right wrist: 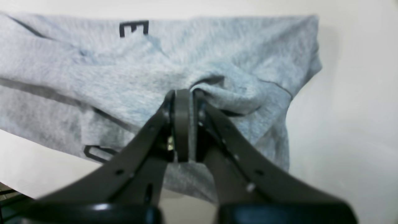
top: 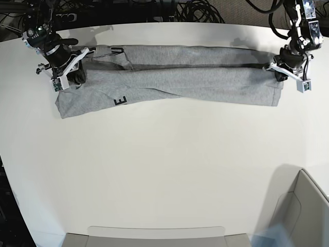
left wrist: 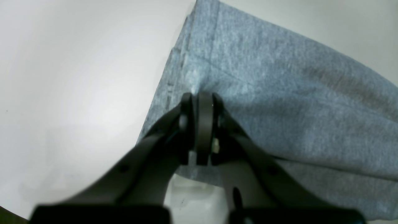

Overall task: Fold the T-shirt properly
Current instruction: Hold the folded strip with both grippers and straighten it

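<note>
While each claw (left [left wrist: 201,102], right [right wrist: 182,96]) pinches an end, the T-shirt [top: 169,82] stretches left-right.

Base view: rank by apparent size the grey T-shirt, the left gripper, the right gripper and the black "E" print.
1. The light heather-grey T-shirt, a long band across the white table.
2-3. The black right gripper and the black left gripper: they look alike, no ranking.
4. The black block letter "E", smallest.
</note>
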